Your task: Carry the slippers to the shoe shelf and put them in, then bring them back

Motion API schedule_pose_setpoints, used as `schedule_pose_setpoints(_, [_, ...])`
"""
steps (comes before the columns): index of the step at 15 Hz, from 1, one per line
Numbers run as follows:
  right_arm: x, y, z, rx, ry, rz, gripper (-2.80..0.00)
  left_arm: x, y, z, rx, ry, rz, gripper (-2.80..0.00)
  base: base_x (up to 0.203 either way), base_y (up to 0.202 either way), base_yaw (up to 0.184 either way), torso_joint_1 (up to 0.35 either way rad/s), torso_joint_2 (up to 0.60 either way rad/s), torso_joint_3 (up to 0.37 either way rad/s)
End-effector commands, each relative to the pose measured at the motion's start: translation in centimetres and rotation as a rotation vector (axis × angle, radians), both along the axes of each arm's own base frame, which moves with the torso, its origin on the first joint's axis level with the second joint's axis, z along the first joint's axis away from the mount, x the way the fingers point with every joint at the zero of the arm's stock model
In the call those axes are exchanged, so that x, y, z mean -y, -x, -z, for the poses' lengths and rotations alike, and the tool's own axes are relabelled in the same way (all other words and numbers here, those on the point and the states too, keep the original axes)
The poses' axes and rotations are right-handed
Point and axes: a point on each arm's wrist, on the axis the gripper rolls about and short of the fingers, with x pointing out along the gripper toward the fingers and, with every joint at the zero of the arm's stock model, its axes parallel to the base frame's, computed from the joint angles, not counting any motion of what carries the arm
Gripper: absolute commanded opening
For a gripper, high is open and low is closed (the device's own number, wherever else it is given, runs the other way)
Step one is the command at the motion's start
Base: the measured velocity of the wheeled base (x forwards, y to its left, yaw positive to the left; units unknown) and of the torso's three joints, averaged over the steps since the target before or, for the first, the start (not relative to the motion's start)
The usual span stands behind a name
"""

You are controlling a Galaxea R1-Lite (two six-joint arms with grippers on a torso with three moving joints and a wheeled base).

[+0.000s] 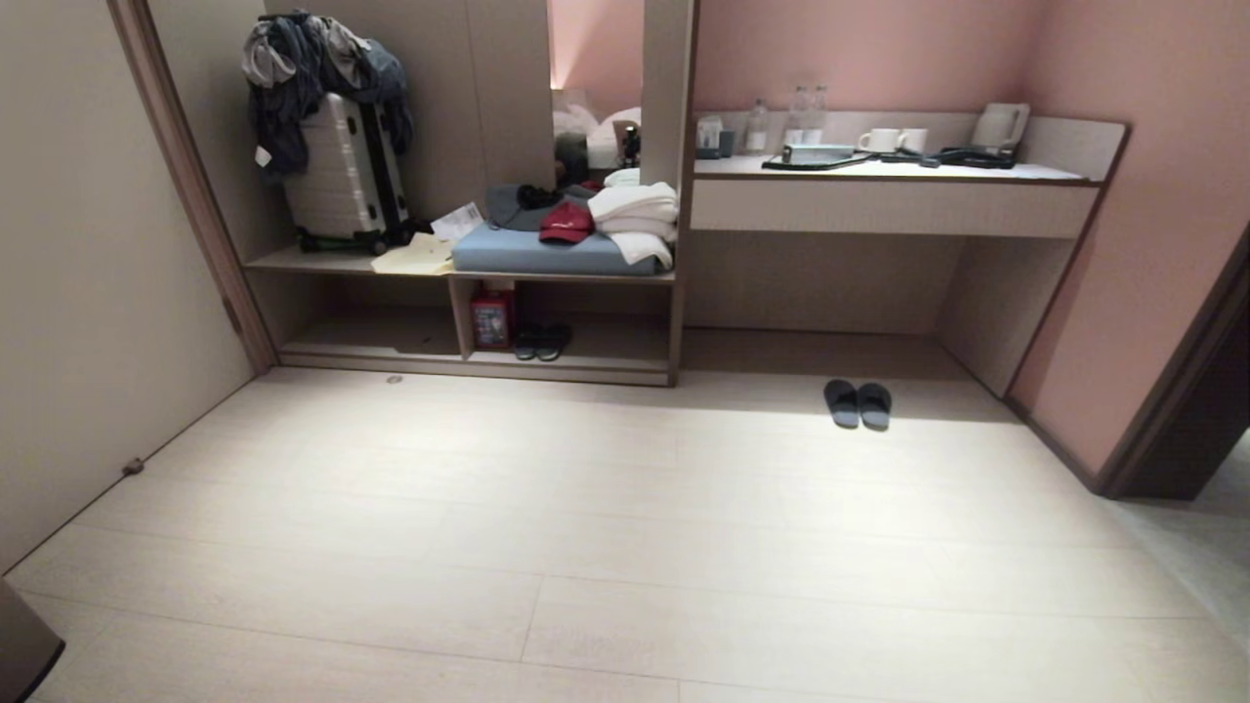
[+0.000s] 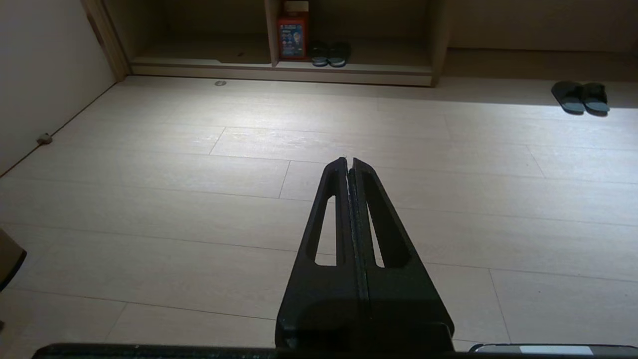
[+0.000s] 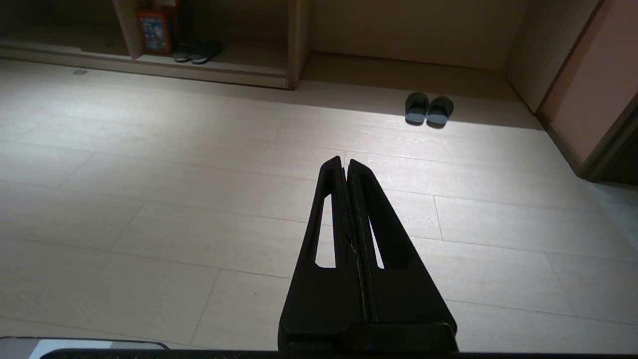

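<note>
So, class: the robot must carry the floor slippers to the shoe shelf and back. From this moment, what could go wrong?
1. A near-identical second pair already sits in the shoe shelf; the robot might pick that pair instead of the slippers on the floor.
2. The slippers lie touching side by side, so one shut claw, left claw or right claw, may lift only one.
3. The red box crowds the compartment, so it could get knocked.

Matte black wedge grippers, seen from behind

The left gripper [image 2: 349, 160] and right gripper [image 3: 344, 159] look alike: two long, flat black fingers tapering from a broad base to a narrow rounded tip, each finger pierced by one long slot. A thin ribbed seam runs between the fingers. A dark bar crosses under each base, with a pale grey-white panel beside it.
</note>
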Motion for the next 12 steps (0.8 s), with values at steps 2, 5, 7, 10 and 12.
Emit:
schedule_pose_setpoints(2, [0.0, 0.01, 0.0, 0.002, 0.001, 0.0, -2.8, 0.0, -0.02, 0.03, -0.002, 0.0, 0.0, -2.8, 0.0, 0.0, 0.0, 0.0, 0.0, 0.0])
schedule_pose_setpoints(5, [0.0, 0.01, 0.0, 0.002, 0.002, 0.0, -2.8, 0.0, -0.02, 0.03, -0.002, 0.0, 0.0, -2.8, 0.0, 0.0, 0.0, 0.0, 0.0, 0.0])
schedule_pose_setpoints(7, [-0.01, 0.01, 0.01, 0.0, 0.015, -0.005, -2.8, 0.0, -0.02, 0.03, -0.002, 0.0, 0.0, -2.8, 0.0, 0.0, 0.0, 0.0, 0.0, 0.0])
schedule_pose_setpoints(10, [0.01, 0.0, 0.01, -0.001, 0.002, 0.004, -2.8, 0.0, -0.02, 0.03, -0.002, 0.002, 0.0, -2.8, 0.0, 0.0, 0.0, 0.0, 0.0, 0.0])
schedule_pose_setpoints(12, [0.01, 0.01, 0.01, 0.001, 0.0, 0.004, -2.8, 0.0, -0.02, 0.04, -0.003, 0.003, 0.0, -2.8, 0.0, 0.0, 0.0, 0.0, 0.0, 0.0])
